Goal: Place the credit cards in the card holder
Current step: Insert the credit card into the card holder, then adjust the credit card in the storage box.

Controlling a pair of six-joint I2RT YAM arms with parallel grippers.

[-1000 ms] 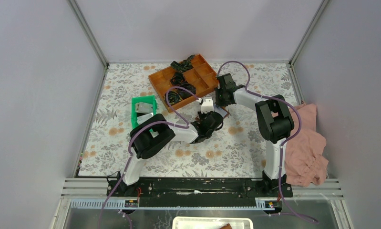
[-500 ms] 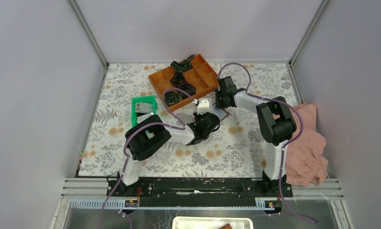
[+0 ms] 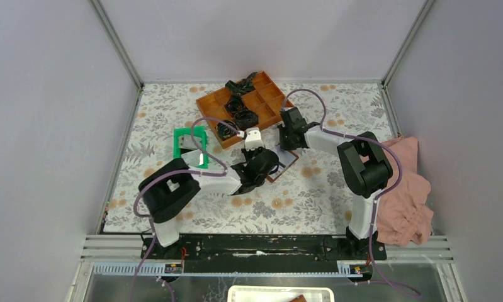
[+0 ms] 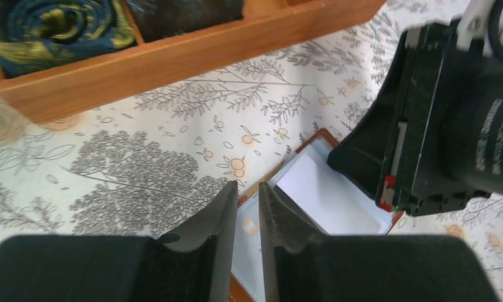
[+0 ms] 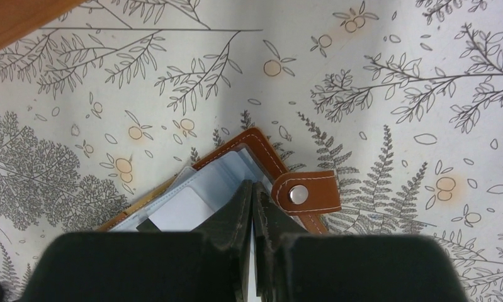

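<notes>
Card holder [image 3: 286, 165]: it lies open and flat near the middle of the table [image 3: 337, 195], somewhat closer to the near edge than to the far one. Its brown rim is outward, its snap tab [image 5: 305, 192] is folded out to the side, and the pale pockets face up.
Credit cards: one pale card [image 4: 327, 195] shows in the open pockets, under both of my tools.
Right tool [image 5: 254, 185]: clenched, with the fingers pressed together and the tips down on the pocket just beside the snap tab. A thin pale sliver shows between the fingers, and I cannot tell what it is.
Left tool [image 4: 247, 187]: nearly clenched, with only a narrow slit between the fingers. The tips hang over the holder's edge opposite my right tool. They pinch nothing.
Right arm: it rises from the near edge with the elbow bent up toward the right edge. The forearm reaches left and the wrist pitches down onto the holder.
Left arm: the elbow is folded low toward the near left corner. The forearm stretches rightward across the table and the wrist is low.
Orange tray [image 3: 271, 110]: at the middle of the far edge, just beyond the holder, with black coiled items [image 3: 239, 116] in its compartments.
Green tray [image 3: 201, 132]: between the holder and the left edge.
Pink cloth [image 3: 406, 189]: draped over the right edge, toward the near right corner.
</notes>
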